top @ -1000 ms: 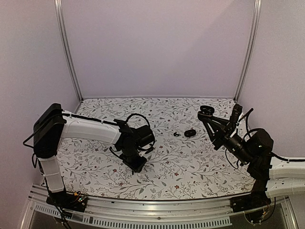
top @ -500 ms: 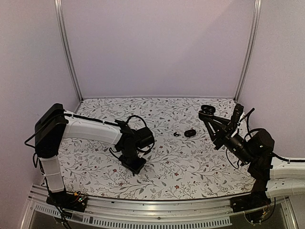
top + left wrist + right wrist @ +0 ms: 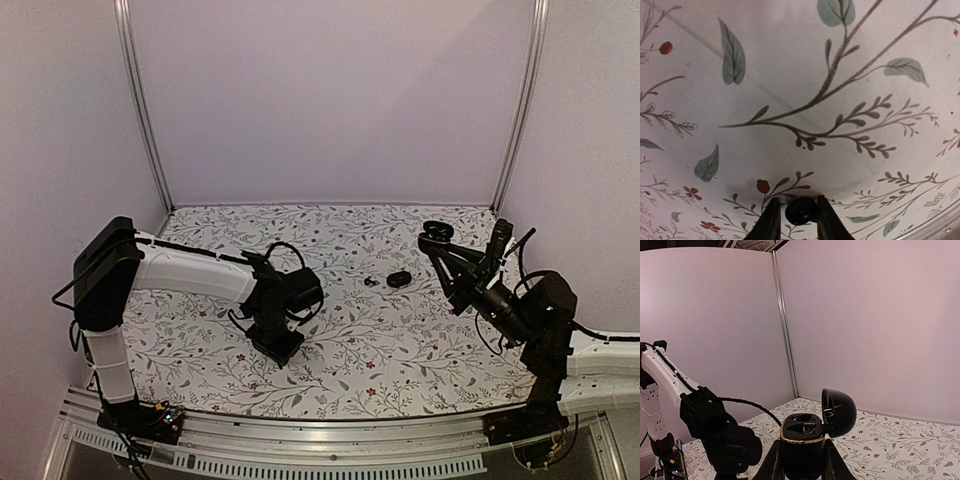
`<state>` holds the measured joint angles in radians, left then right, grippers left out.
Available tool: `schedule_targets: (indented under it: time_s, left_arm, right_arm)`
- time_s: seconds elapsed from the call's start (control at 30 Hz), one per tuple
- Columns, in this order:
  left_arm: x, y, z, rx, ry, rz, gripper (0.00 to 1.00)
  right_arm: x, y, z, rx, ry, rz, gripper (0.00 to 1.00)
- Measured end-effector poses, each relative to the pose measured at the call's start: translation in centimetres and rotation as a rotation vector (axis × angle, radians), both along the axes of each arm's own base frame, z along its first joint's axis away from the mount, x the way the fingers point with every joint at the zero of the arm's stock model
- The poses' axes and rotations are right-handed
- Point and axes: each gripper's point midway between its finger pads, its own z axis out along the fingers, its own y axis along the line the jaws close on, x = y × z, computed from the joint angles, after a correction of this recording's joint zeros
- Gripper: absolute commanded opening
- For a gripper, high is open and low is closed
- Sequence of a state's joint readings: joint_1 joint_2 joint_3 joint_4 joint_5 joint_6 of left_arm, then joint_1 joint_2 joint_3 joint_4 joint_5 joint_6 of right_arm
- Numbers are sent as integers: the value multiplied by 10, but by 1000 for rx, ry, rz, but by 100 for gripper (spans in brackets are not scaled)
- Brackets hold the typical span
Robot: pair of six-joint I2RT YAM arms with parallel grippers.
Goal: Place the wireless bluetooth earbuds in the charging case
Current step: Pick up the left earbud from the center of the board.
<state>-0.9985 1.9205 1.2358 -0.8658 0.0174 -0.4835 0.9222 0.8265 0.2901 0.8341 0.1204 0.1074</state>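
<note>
In the left wrist view, a tiny black earbud (image 3: 800, 210) lies on the floral table cover between the fingers of my left gripper (image 3: 797, 202). The right finger touches it and a thin gap shows at the left finger. From above, the left gripper (image 3: 278, 345) points down at the cover left of centre. My right gripper (image 3: 801, 445) is raised and shut on the charging case (image 3: 802, 440), a black case with a gold rim. Its lid (image 3: 838, 412) is flipped open and the sockets show. From above, that case (image 3: 434, 232) is held high at the right. Another earbud (image 3: 370, 281) lies mid-table.
A black pebble-shaped item (image 3: 400, 278) lies just right of the loose earbud. Metal posts (image 3: 140, 110) stand at the back corners with pale walls between them. An aluminium rail (image 3: 320, 440) runs along the near edge.
The left gripper has shifted slightly left and lower over the cover, and its jaws have narrowed around the earbud. The right arm holds the case almost still.
</note>
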Motion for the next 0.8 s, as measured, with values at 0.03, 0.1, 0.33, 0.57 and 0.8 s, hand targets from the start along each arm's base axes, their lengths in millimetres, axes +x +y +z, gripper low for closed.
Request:
schedule_targets:
  time_s: [0.03, 0.1, 0.33, 0.57, 0.8]
  left_arm:
    - [0, 0, 0, 1, 0, 0, 23]
    - [0, 0, 0, 5, 0, 0, 21]
    - [1, 0, 0, 10, -4, -2, 15]
    - [7, 1, 1, 20, -41, -2, 11]
    - [36, 1, 30, 5, -221, 8, 7]
  right_arm:
    - [0, 0, 0, 1, -1, 0, 0]
    - [-1, -1, 1, 3, -2, 0, 0]
    - [-1, -1, 1, 2, -5, -1, 0]
    - [-1, -1, 1, 1, -5, 0, 0]
    - [0, 2, -4, -12, 5, 4, 0]
